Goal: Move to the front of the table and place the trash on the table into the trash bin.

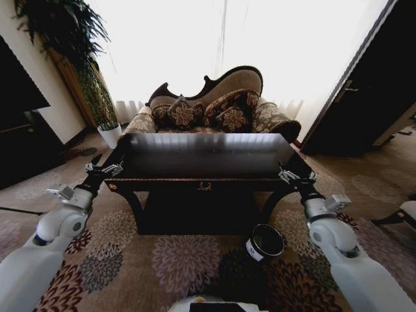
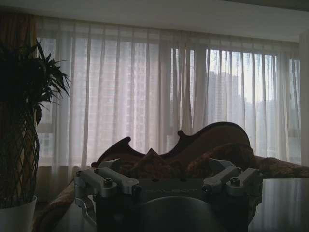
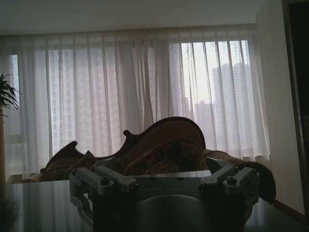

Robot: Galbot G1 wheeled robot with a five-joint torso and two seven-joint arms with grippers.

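Head view: 2 open, empty claws, left claw and right claw, flank table.

Trash bin before the table, sofa behind

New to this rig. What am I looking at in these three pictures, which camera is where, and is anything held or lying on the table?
This is a wheeled robot with two arms. The wide picture comes from its head, looking down at a dark glossy table with a patterned sofa behind it. The left gripper sits at the table's left corner, the right gripper at its right corner; both look open and hold nothing. The other two pictures come from cameras on each wrist, looking past the fingers toward the curtained window. A small black trash bin stands on the carpet in front. No trash can be made out on the reflective tabletop.
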